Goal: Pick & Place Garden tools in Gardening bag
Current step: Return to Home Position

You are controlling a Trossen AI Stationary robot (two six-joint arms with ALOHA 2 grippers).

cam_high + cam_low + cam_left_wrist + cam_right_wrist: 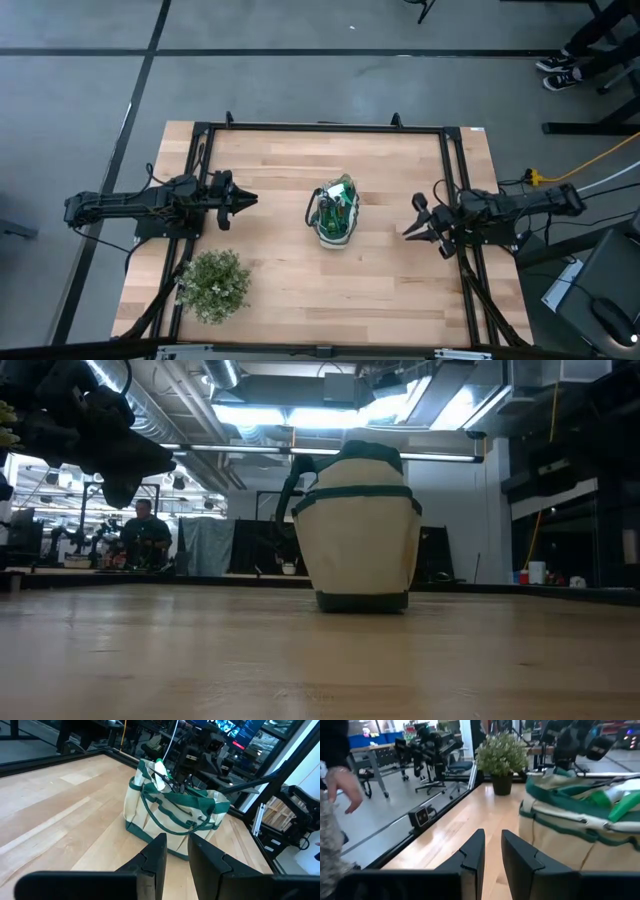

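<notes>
The cream canvas gardening bag with green trim (336, 216) stood mid-table, garden tools (341, 200) inside. The left gripper (247, 200) and right gripper (410, 230) hovered well apart on either side of the bag, fingers slightly parted, empty.

Tools (340, 203) in bag (335, 233) — mid-table (400, 290) — between arms.

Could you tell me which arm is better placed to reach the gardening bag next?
Probably the right, narrowly: the right gripper sits slightly nearer the gardening bag than the left gripper; both are empty.
</notes>
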